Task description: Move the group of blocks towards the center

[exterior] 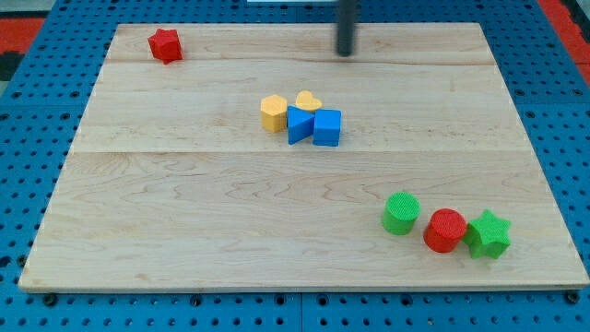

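My tip (345,53) is at the view's top, above and to the right of a middle cluster and apart from it. That cluster holds a yellow hexagon block (273,112), a yellow heart block (308,100), a blue triangle block (298,124) and a blue cube (327,127), all touching or nearly so. At the view's bottom right sit a green cylinder (401,213), a red cylinder (445,230) and a green star block (488,234) in a row, far from my tip.
A red star block (165,44) sits alone at the top left corner of the wooden board (184,231). A blue pegboard (28,138) surrounds the board.
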### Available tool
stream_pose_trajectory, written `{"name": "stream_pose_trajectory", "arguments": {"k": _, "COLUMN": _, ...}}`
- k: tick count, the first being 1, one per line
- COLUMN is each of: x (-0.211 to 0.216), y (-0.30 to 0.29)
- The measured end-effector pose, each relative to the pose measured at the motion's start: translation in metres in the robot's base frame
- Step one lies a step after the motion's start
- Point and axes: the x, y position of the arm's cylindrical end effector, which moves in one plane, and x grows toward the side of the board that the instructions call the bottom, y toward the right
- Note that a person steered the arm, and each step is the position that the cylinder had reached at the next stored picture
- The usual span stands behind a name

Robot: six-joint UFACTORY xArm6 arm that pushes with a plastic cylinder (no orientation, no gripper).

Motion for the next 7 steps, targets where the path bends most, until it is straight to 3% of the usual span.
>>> {"name": "stream_pose_trajectory", "arguments": {"k": 1, "x": 0.002, "y": 0.077}}
{"name": "stream_pose_trajectory", "arguments": {"k": 2, "x": 0.037, "y": 0.127}}
{"name": "stream_pose_trajectory", "arguments": {"k": 4, "x": 0.167, "y": 0.146}}
{"name": "stream_pose_trajectory", "arguments": {"k": 7, "x": 0.255, "y": 0.135}}
